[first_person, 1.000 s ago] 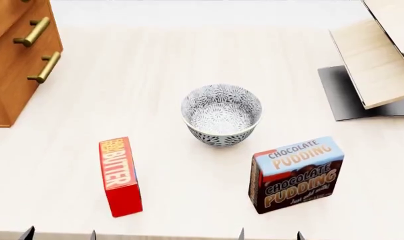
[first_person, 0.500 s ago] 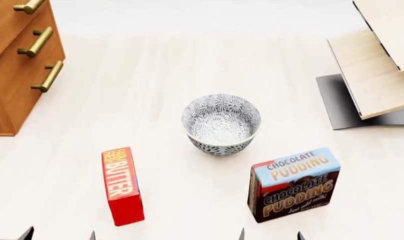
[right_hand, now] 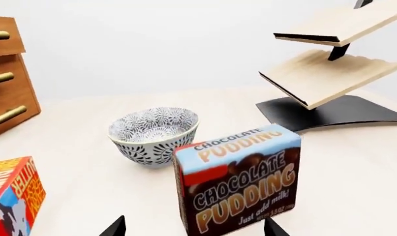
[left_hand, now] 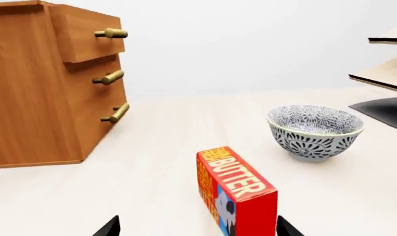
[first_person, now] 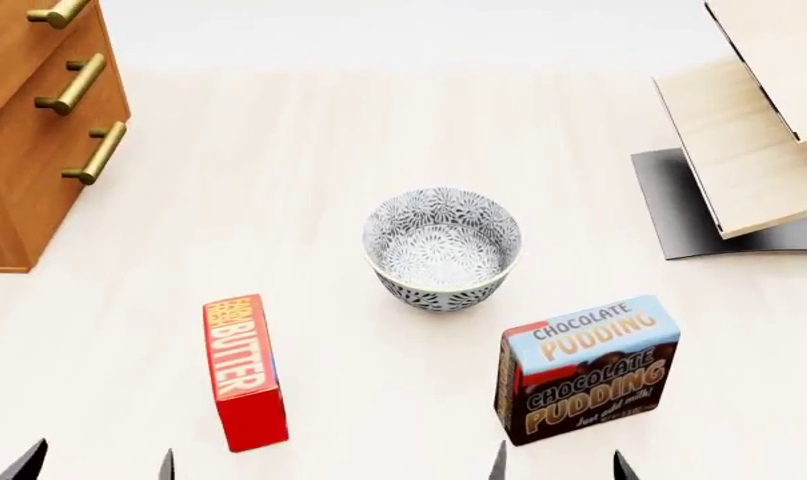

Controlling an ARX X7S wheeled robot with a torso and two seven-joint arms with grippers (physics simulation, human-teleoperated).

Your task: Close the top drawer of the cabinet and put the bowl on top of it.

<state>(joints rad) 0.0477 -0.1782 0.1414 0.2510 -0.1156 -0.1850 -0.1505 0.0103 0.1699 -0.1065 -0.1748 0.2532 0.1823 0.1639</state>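
Bowl and drawer are both untouched, so I judge the task to be at its very start, with the drawer step first.

Nearest the robot, only dark fingertip points show at the bottom edge of each view: the left gripper (first_person: 99, 466) and the right gripper (first_person: 559, 464) both have their fingers spread wide with nothing between them.

Just beyond the left gripper stands the red butter box (first_person: 244, 372), upright on the pale tabletop (first_person: 310, 150); beyond the right gripper stands the chocolate pudding box (first_person: 586, 368).

Farther on, between and behind the two boxes, the patterned bowl (first_person: 442, 249) sits upright and clear of both.

Far left is the wooden cabinet (left_hand: 37, 93). Its top drawer (left_hand: 86, 37) juts out past the drawer fronts below, so it is partly open.

The next move calls for the left arm to reach past the butter box and push that drawer front flat.

The cabinet's top surface is cut off in the head view, and the plywood shelf stand (first_person: 750, 130) is only partly seen.
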